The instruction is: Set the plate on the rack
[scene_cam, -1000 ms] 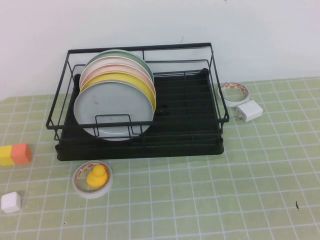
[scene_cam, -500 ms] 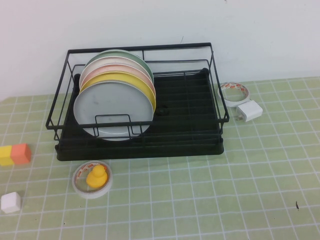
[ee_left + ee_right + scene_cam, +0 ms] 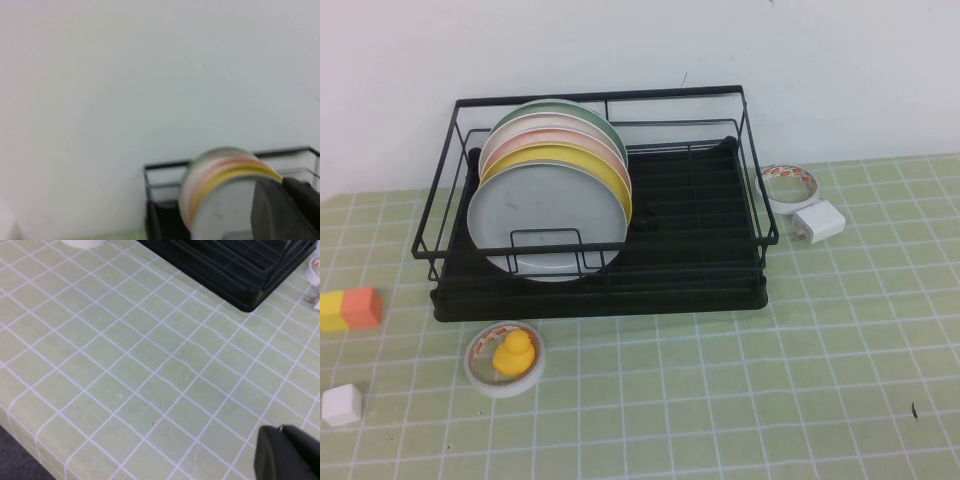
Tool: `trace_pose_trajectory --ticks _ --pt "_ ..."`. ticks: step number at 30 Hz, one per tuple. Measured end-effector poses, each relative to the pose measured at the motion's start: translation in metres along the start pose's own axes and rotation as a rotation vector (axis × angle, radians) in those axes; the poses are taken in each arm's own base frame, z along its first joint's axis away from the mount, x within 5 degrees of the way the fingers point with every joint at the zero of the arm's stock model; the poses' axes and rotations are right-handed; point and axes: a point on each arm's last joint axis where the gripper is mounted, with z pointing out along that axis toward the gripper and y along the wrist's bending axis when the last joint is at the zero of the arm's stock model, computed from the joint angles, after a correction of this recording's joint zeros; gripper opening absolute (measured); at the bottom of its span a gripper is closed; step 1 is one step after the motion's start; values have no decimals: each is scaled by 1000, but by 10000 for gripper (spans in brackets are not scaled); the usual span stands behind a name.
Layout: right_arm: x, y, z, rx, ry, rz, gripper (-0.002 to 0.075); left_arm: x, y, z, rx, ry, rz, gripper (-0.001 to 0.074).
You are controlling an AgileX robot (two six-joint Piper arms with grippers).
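Note:
The light-grey plate point(image 3: 545, 220) stands upright in the left part of the black wire rack point(image 3: 760, 240), at the front of a row with the yellow plate point(image 3: 610, 180) and the pink, cream and green plates behind it. Neither arm shows in the high view. My left gripper point(image 3: 282, 182) is shut and empty, raised off the table and facing the rack point(image 3: 165, 165) and the grey plate point(image 3: 225, 210) from a distance. My right gripper point(image 3: 280, 429) is shut and empty above bare tablecloth, well clear of the rack's base point(image 3: 240, 265).
A tape roll holding a yellow duck point(image 3: 513, 352) lies in front of the rack. An orange-and-yellow block point(image 3: 350, 308) and a white cube point(image 3: 341, 404) sit at the left. Another tape roll point(image 3: 791, 184) and a white charger point(image 3: 819, 221) lie right of the rack. A wall stands behind.

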Motion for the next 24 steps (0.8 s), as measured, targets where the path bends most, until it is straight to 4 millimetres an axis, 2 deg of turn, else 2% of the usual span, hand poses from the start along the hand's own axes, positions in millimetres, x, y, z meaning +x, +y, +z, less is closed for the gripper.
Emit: trace_pose_trajectory --ticks 5,9,19,24 --pt "0 0 0 -2 0 2 0 -9 18 -27 -229 -121 55 0" --pt "0 0 0 -4 -3 4 0 -5 27 -33 -363 -103 138 0" --pt "0 0 0 -4 -6 5 0 -3 29 -34 -402 -88 164 0" --pt "0 0 0 -4 -6 5 0 -4 24 -33 -347 -98 200 0"
